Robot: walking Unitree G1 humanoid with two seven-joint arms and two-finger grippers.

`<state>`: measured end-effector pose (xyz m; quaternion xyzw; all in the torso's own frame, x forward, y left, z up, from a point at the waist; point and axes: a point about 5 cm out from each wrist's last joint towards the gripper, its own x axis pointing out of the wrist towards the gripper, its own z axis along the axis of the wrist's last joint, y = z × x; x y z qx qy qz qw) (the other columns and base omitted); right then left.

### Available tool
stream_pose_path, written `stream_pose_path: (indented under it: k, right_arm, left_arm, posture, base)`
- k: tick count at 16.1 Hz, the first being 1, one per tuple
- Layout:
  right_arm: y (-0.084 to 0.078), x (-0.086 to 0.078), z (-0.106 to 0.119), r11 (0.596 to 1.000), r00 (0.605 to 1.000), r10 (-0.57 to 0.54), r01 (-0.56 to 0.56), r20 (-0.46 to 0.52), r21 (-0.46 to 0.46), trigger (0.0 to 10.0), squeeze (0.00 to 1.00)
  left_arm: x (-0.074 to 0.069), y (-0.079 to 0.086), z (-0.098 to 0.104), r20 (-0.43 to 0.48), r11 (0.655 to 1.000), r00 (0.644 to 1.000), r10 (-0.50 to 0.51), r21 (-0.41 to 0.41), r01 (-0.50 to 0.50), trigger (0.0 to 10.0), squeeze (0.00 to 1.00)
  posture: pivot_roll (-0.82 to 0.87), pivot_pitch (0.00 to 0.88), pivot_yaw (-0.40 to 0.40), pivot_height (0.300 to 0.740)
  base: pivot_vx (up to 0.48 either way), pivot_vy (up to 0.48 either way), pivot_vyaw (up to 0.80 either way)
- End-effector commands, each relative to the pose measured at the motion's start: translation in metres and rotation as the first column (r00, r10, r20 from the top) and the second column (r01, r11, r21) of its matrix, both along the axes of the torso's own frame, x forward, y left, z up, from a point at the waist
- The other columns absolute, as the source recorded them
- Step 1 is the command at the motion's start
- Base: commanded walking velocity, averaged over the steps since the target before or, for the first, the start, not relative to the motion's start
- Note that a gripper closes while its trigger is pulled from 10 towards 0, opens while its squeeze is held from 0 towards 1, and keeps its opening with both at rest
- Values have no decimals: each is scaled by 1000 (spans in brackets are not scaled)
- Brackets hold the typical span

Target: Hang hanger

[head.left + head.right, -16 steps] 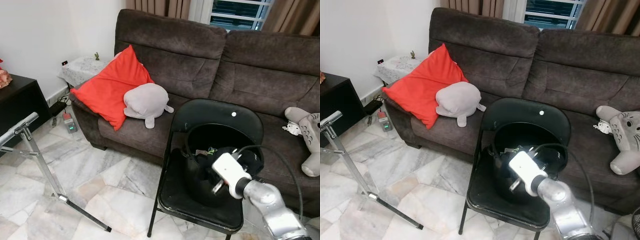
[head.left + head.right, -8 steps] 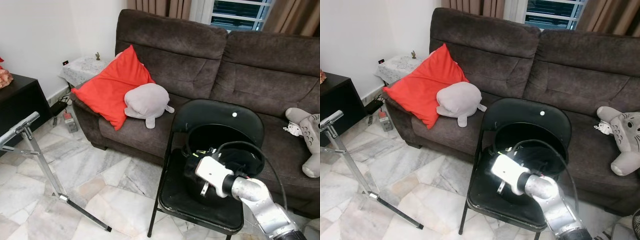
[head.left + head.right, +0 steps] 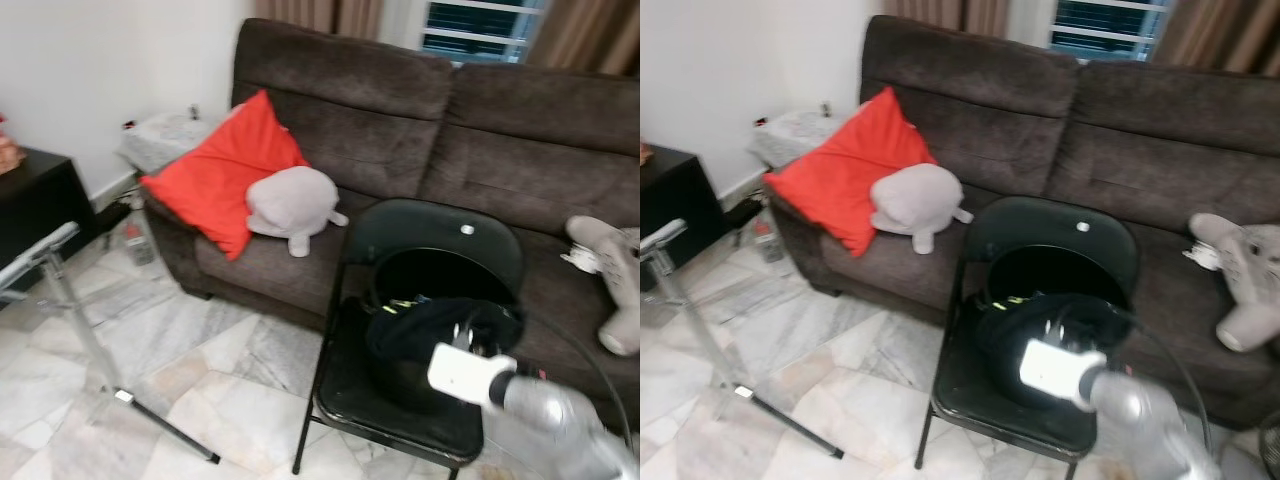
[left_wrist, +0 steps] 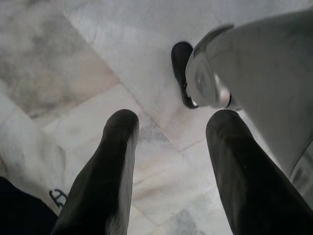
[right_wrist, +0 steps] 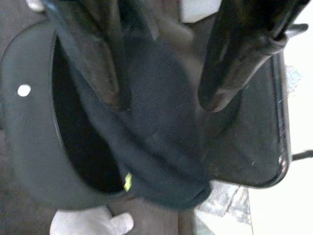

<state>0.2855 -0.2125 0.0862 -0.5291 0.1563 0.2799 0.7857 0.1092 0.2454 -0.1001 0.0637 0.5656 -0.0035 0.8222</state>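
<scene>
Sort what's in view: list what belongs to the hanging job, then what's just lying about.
Job: right gripper, dark garment, bucket, chair, metal rack.

Lying about: red cushion, grey plush, sofa, second plush toy.

A dark brown fabric sofa point(image 3: 420, 120) carries a red square cushion point(image 3: 225, 175) with a grey plush toy point(image 3: 292, 205) leaning against it, and another grey plush point(image 3: 610, 285) sits at the far end. A black folding chair point(image 3: 400, 400) stands on the marble floor point(image 3: 200, 370).
</scene>
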Motion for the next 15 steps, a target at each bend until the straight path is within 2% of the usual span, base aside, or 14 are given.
stream_pose_path:
  k: [1, 3, 4, 5, 6, 13, 15]
  right_arm:
    - [-4, -5, 1, 991, 997, 43, -35, 60, -129, 10000, 1000]
    - [-12, -4, -3, 982, 994, 18, 2, 107, -187, 10000, 1000]
    - [-16, -1, -7, 982, 991, -18, 41, 129, -185, 10000, 973]
    - [-18, 0, -11, 977, 989, -26, 55, 145, -205, 10000, 0]
    - [-22, 5, -23, 960, 986, -23, 68, 166, -273, 10000, 0]
    - [-15, 26, -37, 933, 967, 42, 51, 251, -355, 10000, 0]
    - [-13, 27, -41, 931, 968, 52, 42, 246, -362, 10000, 0]
  left_arm:
    - [-4, -1, -1, -18, 1000, 1000, 0, -5, -1, 10000, 0]
    - [-3, -1, -1, -18, 1000, 1000, 0, -5, 0, 10000, 0]
    - [-3, -1, -1, -18, 1000, 1000, 0, -5, 0, 10000, 0]
    - [-3, -1, -1, -18, 1000, 1000, -1, -5, 1, 10000, 0]
    - [-3, -1, -1, -17, 1000, 1000, -1, -6, 1, 10000, 0]
    - [-2, 1, 0, -13, 1000, 1000, 6, -1, -6, 10000, 0]
    - [-2, 1, 0, -14, 1000, 1000, 7, 1, -7, 10000, 0]
  posture:
    - [17, 0, -54, 740]
    - [17, 0, -53, 740]
    - [16, 0, -52, 740]
    - [17, 0, -51, 740]
    - [23, 0, -52, 740]
    - [49, 0, -48, 740]
    - [51, 0, -47, 740]
  base:
    - [0, 0, 0]
    - [0, 0, 0]
    - [0, 0, 0]
    - [0, 0, 0]
    - [0, 0, 0]
    - [0, 0, 0]
    - [0, 0, 0]
